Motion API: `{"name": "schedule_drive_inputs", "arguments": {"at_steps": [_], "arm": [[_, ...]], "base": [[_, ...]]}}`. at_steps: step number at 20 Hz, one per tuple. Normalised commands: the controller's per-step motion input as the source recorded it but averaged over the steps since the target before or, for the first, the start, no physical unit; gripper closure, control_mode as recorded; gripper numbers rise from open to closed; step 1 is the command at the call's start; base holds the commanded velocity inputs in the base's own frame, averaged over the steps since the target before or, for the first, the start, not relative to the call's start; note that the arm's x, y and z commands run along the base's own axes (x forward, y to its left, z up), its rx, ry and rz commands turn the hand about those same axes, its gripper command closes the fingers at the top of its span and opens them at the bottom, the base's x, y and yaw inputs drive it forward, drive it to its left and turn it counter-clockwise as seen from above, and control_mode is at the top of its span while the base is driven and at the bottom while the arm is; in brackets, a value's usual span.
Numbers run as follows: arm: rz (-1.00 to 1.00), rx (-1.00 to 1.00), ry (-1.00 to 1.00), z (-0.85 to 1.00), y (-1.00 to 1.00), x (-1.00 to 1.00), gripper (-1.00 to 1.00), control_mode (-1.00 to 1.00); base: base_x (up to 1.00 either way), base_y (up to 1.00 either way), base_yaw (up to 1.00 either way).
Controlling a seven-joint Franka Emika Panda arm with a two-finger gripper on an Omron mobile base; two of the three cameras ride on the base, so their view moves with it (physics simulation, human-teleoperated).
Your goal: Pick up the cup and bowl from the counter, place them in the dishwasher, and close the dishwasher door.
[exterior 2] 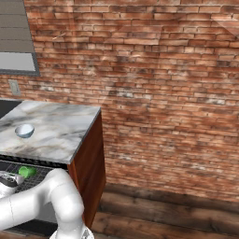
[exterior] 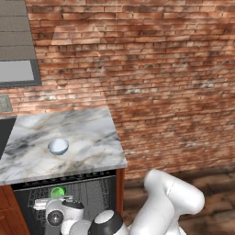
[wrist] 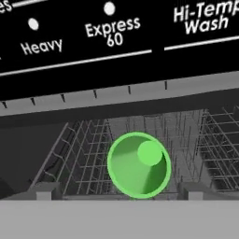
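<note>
Nearest to us, our pincer [exterior: 54,200] hangs at the mouth of the dishwasher [wrist: 116,51], just this side of the cup [wrist: 139,165]. Whether its jaws are open we cannot tell from these frames; nothing appears held. We see the green cup lying on its side in the wire rack [wrist: 79,149], its open mouth turned toward the hand camera. On the marble surface [exterior: 87,133] above, we find the pale bowl [exterior: 58,146] upright, left of centre, well apart from the cup.
</note>
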Motion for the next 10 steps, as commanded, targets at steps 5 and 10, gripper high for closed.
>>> {"name": "schedule_drive_inputs", "arguments": {"at_steps": [5, 10], "arm": [[0.00, 0.00, 0.00, 0.08, 0.47, -0.17, -1.00, -1.00], [0.00, 0.02, 0.00, 0.36, 0.46, -0.25, -1.00, -1.00]], "base": [[0.00, 0.00, 0.00], [0.00, 0.00, 0.00]]}}
